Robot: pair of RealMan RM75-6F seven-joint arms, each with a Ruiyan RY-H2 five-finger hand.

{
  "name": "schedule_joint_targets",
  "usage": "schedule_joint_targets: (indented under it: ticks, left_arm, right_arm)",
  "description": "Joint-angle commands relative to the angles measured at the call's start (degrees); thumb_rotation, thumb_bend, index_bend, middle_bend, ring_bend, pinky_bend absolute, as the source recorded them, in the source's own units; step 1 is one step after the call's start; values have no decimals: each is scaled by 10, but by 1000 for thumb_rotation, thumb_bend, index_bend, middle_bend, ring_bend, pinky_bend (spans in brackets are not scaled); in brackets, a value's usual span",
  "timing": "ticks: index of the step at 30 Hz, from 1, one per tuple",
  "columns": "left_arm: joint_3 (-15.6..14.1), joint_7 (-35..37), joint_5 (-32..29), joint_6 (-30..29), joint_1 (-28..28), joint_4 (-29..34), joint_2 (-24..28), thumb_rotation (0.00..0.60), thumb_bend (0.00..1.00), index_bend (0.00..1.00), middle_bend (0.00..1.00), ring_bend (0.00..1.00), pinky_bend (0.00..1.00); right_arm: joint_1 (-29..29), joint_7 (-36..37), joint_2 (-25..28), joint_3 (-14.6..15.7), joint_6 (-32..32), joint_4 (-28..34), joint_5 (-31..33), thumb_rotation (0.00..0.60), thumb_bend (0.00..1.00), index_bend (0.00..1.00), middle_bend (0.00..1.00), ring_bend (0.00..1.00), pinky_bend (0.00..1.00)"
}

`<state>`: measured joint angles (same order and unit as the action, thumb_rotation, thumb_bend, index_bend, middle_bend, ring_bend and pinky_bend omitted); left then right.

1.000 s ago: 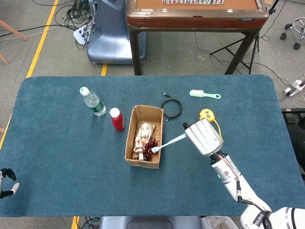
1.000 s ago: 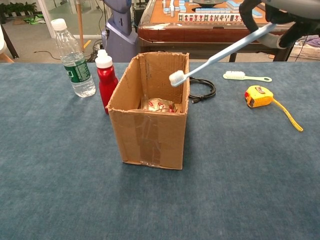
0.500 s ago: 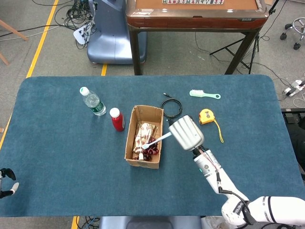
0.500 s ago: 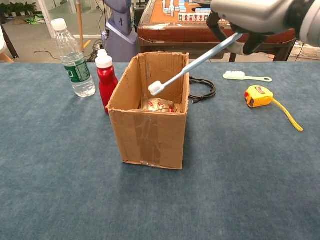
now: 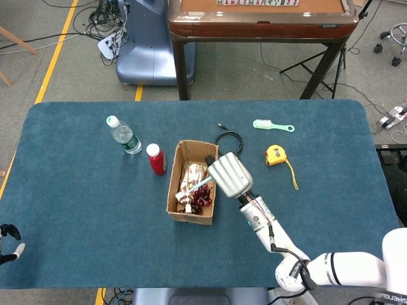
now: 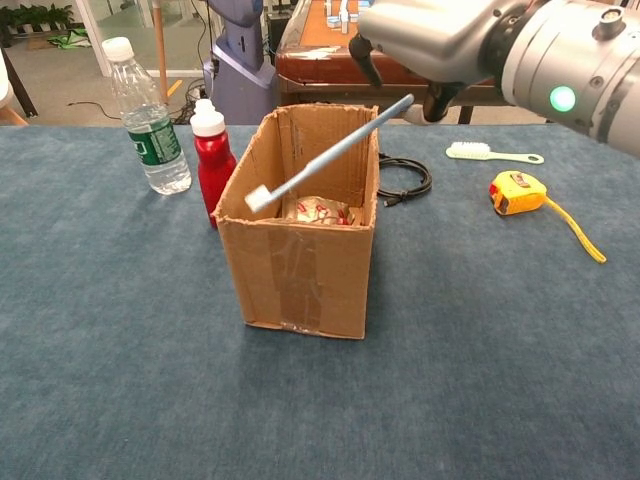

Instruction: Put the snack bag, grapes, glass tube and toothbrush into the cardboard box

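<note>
1. Two hands show: the right hand (image 5: 229,175) hangs over the right rim of the cardboard box (image 5: 173,184), and the left hand (image 5: 9,241) sits at the lower left edge of the head view, well apart from everything on the table.
2. The right hand's fingers have opened and are letting go of the handle end of the toothbrush (image 6: 325,157); the chest view shows the same hand (image 6: 430,40) at the top of the frame.
3. The toothbrush slants down to the left, its bristled head just above the box's front left rim and its handle crossing over the open top.
4. Inside the box lie the snack bag (image 5: 191,175) and the dark red grapes (image 5: 203,196), the grapes toward the near end.
5. I cannot make out the glass tube in either view.
6. The left hand's fingers are apart; only a small part of it shows.
7. A red bottle (image 6: 209,155) stands just beside the box's left wall, with a clear water bottle (image 6: 146,118) further left.
8. Behind the box lies a coiled black cable (image 6: 407,178).
9. To the right lie a yellow tape measure (image 6: 518,192) and a pale green brush (image 6: 490,153).
</note>
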<state>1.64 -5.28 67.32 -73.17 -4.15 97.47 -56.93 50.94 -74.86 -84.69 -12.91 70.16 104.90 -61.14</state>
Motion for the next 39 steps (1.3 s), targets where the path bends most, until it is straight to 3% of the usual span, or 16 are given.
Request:
schedule_joint_targets:
  ticks: [1, 9, 14, 16, 18, 21, 34, 39]
  left_arm:
    - [0, -1, 0, 0, 0, 1, 0, 600, 279, 549, 456, 368, 650]
    - [0, -2, -1, 0, 0, 0, -1, 600, 279, 549, 456, 368, 650]
    - [0, -1, 3, -4, 1, 1, 0, 600, 279, 549, 456, 368, 650]
    - [-1, 0, 9, -7, 2, 2, 0, 600, 279, 549, 456, 368, 650]
    - [-1, 3, 19, -14, 3, 1, -2, 600, 279, 552, 456, 370, 650]
    - [-1, 9, 43, -32, 6, -2, -6, 600, 279, 558, 460, 376, 650]
    - [-12, 17, 111, -73, 16, 6, -11, 600, 279, 553, 462, 376, 650]
    - [-14, 15, 120, -79, 17, 7, -12, 600, 280, 550, 462, 377, 650]
  right_arm:
    - [2, 19, -14, 4, 14, -18, -22, 600, 1, 198, 1000, 1000, 1000]
    - [-1, 54, -27, 6, 34, -44, -53, 600, 0, 164, 1000, 1000, 1000]
    - [-23, 64, -8, 17, 61, -28, -71, 600, 0, 180, 1000, 1000, 1000]
    - [-38, 78, 8, 25, 75, -17, -84, 600, 0, 276, 1000, 1000, 1000]
    - [-54, 99, 25, 33, 86, -8, -93, 600, 0, 439, 1000, 1000, 1000]
    - [-84, 118, 60, 48, 106, 10, -103, 600, 0, 509, 1000, 1000, 1000]
    - [-241, 218, 160, 124, 215, 67, -142, 600, 0, 515, 992, 958, 1000]
    - [-283, 278, 170, 144, 233, 52, -168, 600, 0, 515, 881, 867, 947]
